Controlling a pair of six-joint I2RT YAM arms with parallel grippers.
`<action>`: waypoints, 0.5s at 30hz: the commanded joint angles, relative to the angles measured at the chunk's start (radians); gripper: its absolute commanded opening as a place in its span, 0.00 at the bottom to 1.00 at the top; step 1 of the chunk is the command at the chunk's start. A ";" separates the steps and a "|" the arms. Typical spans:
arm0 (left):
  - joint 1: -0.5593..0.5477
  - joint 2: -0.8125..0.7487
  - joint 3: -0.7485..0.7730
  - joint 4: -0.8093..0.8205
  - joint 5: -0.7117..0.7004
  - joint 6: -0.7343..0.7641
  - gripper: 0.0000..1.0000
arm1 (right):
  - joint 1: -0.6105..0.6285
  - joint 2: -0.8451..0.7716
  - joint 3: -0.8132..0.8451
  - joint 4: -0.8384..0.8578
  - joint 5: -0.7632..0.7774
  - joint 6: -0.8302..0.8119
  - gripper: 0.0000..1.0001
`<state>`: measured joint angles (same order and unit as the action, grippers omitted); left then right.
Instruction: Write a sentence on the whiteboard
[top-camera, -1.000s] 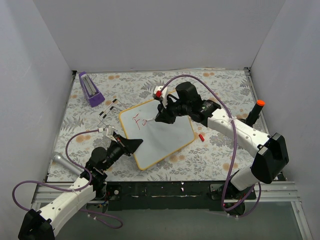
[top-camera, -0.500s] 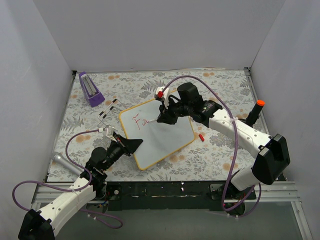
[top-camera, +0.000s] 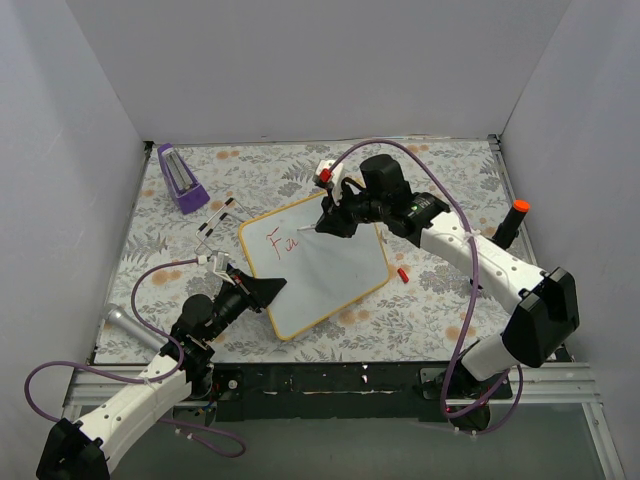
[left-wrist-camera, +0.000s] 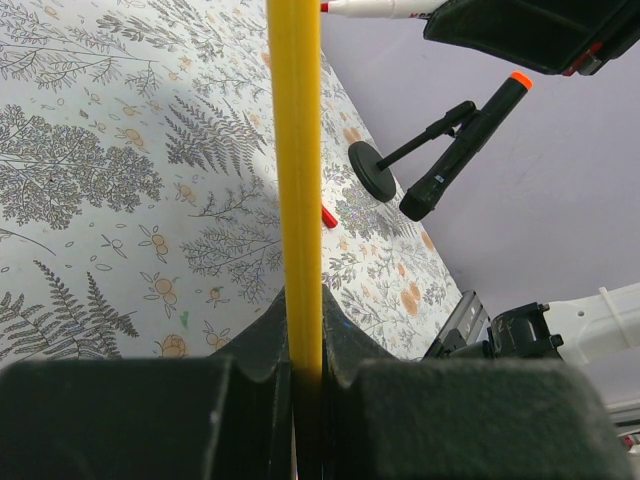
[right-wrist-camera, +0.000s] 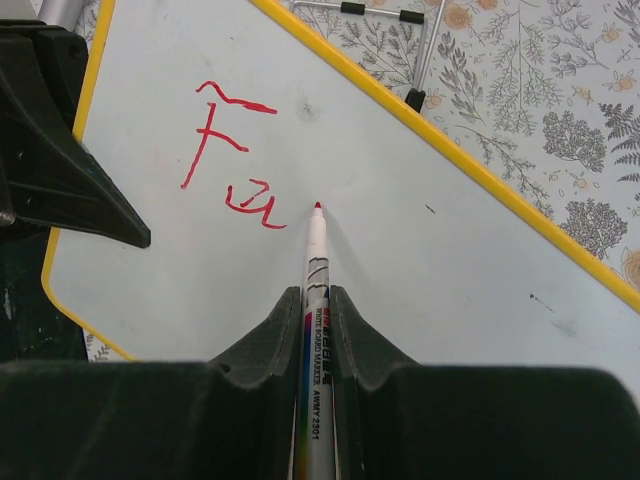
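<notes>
The whiteboard, white with a yellow frame, is held tilted above the patterned table. Red marks reading "Fa" are the only part of the sentence showing, near its upper left corner. My right gripper is shut on a white marker. The marker's red tip sits at the board just right of the "a". In the top view the right gripper hangs over the board's far edge. My left gripper is shut on the board's yellow edge at the near left side.
A purple block stands at the far left. A small red cap lies right of the board. A black stand with an orange tip rises at the right. A wire piece with black clips lies left of the board. A grey cylinder lies near left.
My right gripper has shifted a little toward the far right with the marker, and the tip now sits just past the finished "a". The left arm and the board have not moved.
</notes>
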<state>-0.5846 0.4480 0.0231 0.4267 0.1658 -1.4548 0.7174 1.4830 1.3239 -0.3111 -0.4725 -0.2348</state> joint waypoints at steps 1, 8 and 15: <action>-0.003 -0.026 0.018 0.133 0.017 0.010 0.00 | -0.001 0.023 0.061 0.058 0.017 0.028 0.01; -0.003 -0.023 0.021 0.135 0.018 0.013 0.00 | -0.001 0.033 0.048 0.058 0.031 0.023 0.01; -0.003 -0.022 0.020 0.138 0.017 0.014 0.00 | -0.001 -0.013 0.012 0.055 0.012 0.015 0.01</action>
<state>-0.5846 0.4480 0.0231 0.4248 0.1638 -1.4590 0.7174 1.5082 1.3338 -0.2878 -0.4583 -0.2131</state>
